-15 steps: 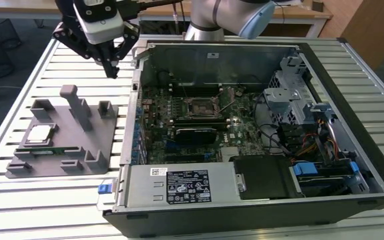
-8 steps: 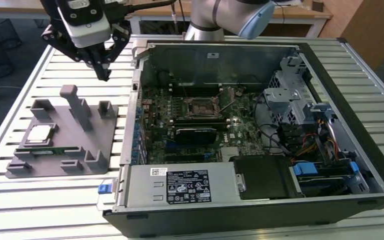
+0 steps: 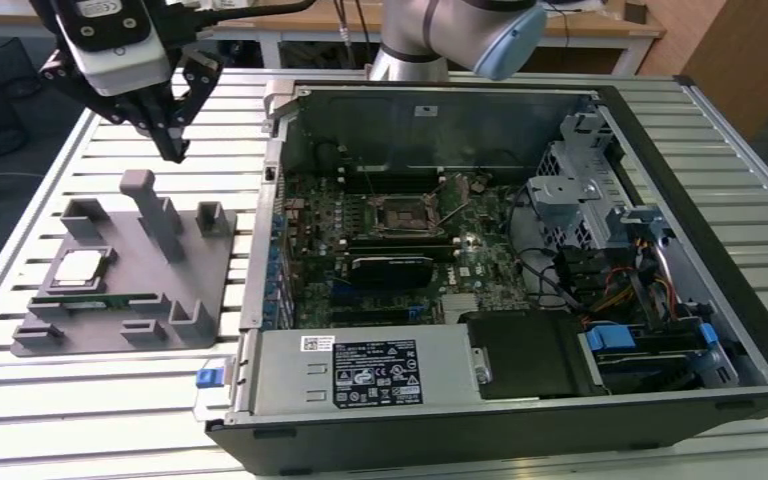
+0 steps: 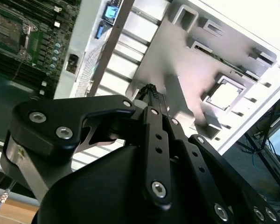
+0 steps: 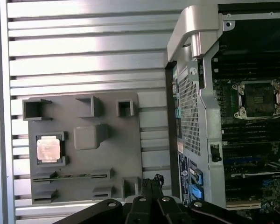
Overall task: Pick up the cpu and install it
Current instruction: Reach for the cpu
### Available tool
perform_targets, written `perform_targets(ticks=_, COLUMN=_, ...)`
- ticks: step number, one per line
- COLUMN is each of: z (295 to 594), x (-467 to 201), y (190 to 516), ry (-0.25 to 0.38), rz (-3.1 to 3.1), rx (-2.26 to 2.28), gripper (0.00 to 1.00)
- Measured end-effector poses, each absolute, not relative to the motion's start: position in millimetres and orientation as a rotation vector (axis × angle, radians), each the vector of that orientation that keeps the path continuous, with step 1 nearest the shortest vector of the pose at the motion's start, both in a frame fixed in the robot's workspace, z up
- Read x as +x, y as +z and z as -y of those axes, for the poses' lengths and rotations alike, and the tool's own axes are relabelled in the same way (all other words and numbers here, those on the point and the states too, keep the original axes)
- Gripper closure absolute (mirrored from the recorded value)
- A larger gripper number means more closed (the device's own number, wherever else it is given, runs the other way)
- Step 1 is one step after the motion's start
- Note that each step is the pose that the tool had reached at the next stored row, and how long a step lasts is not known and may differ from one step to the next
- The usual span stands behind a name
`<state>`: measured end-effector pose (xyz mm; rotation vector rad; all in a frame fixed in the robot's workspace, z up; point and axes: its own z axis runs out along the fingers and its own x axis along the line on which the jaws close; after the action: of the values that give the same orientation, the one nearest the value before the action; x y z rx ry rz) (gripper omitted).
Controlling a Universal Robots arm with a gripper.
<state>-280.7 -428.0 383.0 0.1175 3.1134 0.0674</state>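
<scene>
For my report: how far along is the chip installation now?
Nothing is done yet: the chip lies in its grey holder, and the socket is empty. The fingers hang near the holder, holding nothing. Picking up and installing are both left.

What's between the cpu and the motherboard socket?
In the first wrist view, from the cpu to the socket: a raised grey block, a strip of slatted table, then the computer case's perforated side wall.
</scene>
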Motion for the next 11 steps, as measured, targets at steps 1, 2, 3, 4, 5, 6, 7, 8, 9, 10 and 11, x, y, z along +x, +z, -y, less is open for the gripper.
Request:
perform_targets(ticks=1, z=428, x=-284, y=383, ry=0.068, rz=-3.113, rx=0.117, gripper=0.89)
perform_targets(ticks=2, z=428, x=-287, y=383, ry=0.068, rz=-3.113, rx=0.117, gripper=0.89)
perform_targets(ticks=3, z=428, x=-289, y=383, ry=0.068, rz=-3.113, rx=0.117, gripper=0.89)
perform_targets(ticks=4, z=428, x=-292, y=383, ry=0.068, rz=-3.113, rx=0.117, gripper=0.89)
perform_targets(ticks=5, z=428, x=-294, y=383, ry=0.068, rz=-3.113, rx=0.117, gripper=0.89)
perform_targets(ticks=6, z=428, x=-297, y=382, ry=0.068, rz=-3.113, rx=0.117, gripper=0.89)
perform_targets(ticks=7, z=428, x=-299, y=382, ry=0.068, rz=-3.113, rx=0.117, gripper=0.89)
perform_targets(ticks=8, z=428, x=-302, y=382, ry=0.068, rz=-3.113, rx=0.118, gripper=0.89)
perform_targets(ticks=9, z=428, x=-304, y=382, ry=0.067, rz=-3.113, rx=0.118, gripper=0.89)
perform_targets(ticks=10, z=428, x=-306, y=382, ry=0.068, rz=-3.113, rx=0.118, gripper=0.89)
perform_targets(ticks=11, z=428, x=-309, y=382, ry=0.068, rz=-3.113, rx=0.117, gripper=0.89)
